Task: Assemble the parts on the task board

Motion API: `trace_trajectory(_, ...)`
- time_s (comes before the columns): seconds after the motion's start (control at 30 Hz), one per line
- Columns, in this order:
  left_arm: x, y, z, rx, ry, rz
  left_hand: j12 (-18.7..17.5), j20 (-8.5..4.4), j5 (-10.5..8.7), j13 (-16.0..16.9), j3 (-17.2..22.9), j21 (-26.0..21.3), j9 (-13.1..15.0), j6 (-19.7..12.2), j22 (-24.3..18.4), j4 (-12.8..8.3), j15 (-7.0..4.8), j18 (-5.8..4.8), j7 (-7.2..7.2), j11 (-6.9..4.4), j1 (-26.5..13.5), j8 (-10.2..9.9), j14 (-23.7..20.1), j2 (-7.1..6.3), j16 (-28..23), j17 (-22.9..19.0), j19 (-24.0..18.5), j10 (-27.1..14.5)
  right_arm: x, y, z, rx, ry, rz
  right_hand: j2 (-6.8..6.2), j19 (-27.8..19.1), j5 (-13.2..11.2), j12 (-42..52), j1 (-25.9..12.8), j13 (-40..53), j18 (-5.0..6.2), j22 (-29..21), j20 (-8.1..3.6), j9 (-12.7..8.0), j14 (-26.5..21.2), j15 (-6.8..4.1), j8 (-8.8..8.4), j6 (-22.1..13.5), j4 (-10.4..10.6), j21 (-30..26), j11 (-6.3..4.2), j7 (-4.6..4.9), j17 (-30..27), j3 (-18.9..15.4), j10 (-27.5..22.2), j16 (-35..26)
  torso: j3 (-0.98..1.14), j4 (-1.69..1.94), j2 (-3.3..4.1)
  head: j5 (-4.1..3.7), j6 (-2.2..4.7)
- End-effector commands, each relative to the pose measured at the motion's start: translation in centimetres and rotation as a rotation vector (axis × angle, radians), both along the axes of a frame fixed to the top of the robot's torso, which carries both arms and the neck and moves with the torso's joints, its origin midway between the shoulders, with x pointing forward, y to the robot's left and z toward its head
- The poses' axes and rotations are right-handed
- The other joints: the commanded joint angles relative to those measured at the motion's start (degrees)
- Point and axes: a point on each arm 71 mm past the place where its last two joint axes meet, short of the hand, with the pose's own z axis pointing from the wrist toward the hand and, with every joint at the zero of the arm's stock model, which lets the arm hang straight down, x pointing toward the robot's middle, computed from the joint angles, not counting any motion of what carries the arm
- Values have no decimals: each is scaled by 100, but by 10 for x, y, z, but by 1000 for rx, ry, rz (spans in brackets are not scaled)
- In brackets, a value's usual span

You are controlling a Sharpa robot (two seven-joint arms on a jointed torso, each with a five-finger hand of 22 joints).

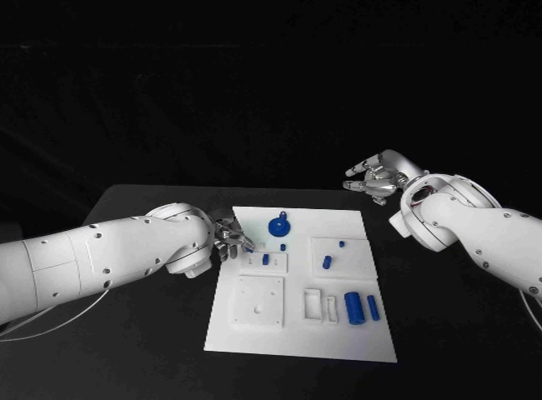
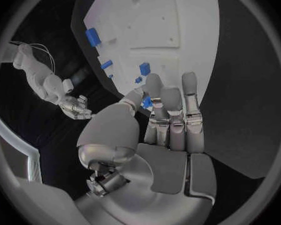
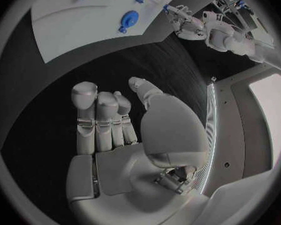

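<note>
Several blue parts (image 1: 354,306) on task board (image 1: 343,346); recesses possibly hold some.

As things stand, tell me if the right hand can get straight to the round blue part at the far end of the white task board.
Probably yes: the right hand is open above bare table, and nothing stands between it and the round blue part.

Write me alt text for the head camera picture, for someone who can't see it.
A white rectangular task board lies on a black table with small blue parts on it, among them a round blue disc and two blue cylinders. The silver left hand reaches over the board's left edge; the silver right hand hangs open beyond the far right corner.
</note>
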Motion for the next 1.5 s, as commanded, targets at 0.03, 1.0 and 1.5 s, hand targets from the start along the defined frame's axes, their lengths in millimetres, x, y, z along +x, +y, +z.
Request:
trace_trajectory(0.03,-1,0,-3,71,30,-12,31,8,30,-4,78,27,201,788,95,-54,-17,-87,-609,-134,39,32,33,51,-7,5,32,192,0,1,0,-4,3,7,-5,310,35,12,-52,-4,113,431,29,-7,29,12,-21,-20,46,19,-12,12,-2,2,-11,7,0,11,0,0,-30)
trace_trajectory(1.0,-2,-1,-13,77,98,-1,52,12,-93,32,94,52,386,729,87,-49,-16,-87,-612,-130,-29,76,41,143,-7,22,24,190,0,3,-1,-3,5,9,-25,311,204,16,-63,1,113,433,26,-6,30,9,-19,-8,35,25,-15,12,4,49,-10,13,-1,8,3,-35,-155)
trace_trajectory(1.5,-3,-6,-13,73,96,-16,48,13,-95,45,102,57,419,723,89,-66,-15,-87,-613,-133,-30,80,43,149,-7,24,23,191,0,4,-1,-2,6,10,-28,311,207,21,-70,6,112,433,26,-4,30,9,-17,18,32,27,-16,11,3,54,-7,12,-6,13,4,-22,-141)
